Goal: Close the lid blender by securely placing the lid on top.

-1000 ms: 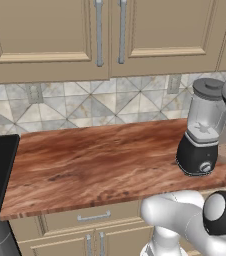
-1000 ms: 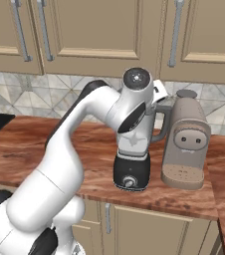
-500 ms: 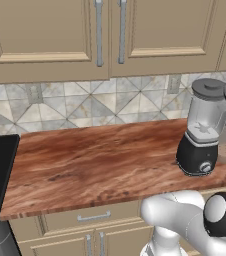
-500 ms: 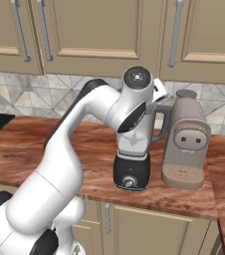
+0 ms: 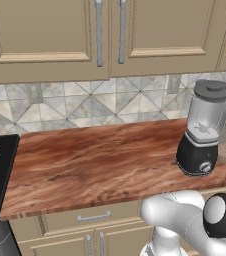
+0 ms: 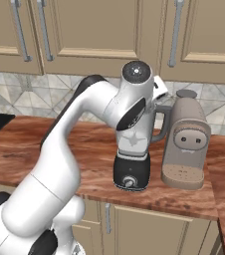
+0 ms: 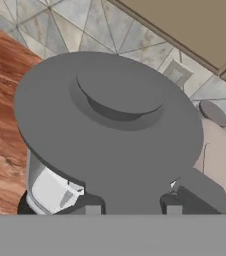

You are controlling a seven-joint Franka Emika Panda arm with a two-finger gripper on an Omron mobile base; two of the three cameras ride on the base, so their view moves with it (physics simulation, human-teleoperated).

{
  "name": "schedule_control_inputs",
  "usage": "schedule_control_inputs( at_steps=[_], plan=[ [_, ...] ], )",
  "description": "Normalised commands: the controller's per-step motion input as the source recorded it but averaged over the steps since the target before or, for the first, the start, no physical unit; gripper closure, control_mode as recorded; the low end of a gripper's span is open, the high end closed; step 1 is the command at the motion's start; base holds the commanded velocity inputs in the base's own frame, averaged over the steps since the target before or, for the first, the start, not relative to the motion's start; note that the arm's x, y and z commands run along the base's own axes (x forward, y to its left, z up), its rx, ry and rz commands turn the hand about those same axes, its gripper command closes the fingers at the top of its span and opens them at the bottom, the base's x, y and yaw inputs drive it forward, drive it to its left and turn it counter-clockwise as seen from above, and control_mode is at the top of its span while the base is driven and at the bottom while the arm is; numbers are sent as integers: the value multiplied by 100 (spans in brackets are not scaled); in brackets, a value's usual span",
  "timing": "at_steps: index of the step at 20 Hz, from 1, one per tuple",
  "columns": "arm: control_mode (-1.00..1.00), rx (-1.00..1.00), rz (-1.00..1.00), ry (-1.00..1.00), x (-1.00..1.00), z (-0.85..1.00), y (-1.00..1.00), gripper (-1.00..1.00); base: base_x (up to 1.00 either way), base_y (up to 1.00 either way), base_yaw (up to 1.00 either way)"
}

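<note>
Since the lid is already just over the blender, tilted and not yet seated, at the worktop's right end, beside the coffee machine, I'd say it's nearly done. Can't tell whether the pincer grips the lid; seating it, letting go and backing off looks left.

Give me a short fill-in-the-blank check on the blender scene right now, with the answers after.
1. The lid is tilted just over the ______ jar, not yet seated.
2. The beige machine standing beside the blender makes ______.
3. The counter the blender stands on looks like ______.
4. In the hand view, the raised knob is at the lid's ______.

Missing words: blender; coffee; wood; centre
</note>
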Motion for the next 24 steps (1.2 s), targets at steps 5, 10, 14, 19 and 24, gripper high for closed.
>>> schedule_control_inputs(
  at_steps=[5,10,14,19,24],
  plan=[
    [-100,0,1,10,-1,-25,0,100,0,0,0],
    [-100,0,6,7,6,-28,0,100,0,0,0],
    [-100,7,10,1,0,-44,0,100,0,0,0],
    [-100,2,7,0,0,-19,5,-100,0,0,0],
    [-100,0,2,0,0,-7,5,-100,0,0,0]
  ],
)
